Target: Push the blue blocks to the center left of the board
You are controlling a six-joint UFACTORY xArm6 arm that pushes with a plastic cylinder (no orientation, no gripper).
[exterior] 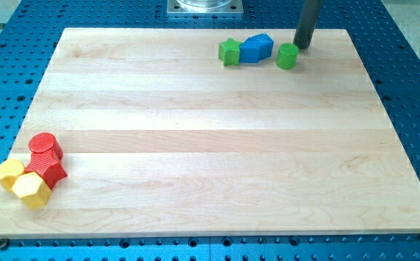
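Two blue blocks, touching side by side, lie near the view's top, right of centre, on the wooden board. A green star-like block touches their left end. A green cylinder stands just to their right, a small gap apart. My tip is at the end of the dark rod, just up and right of the green cylinder, right of the blue blocks.
At the view's bottom left corner sits a cluster: a red cylinder, a red star-like block, a yellow block and a yellow hexagonal block. A metal base plate shows at the view's top edge.
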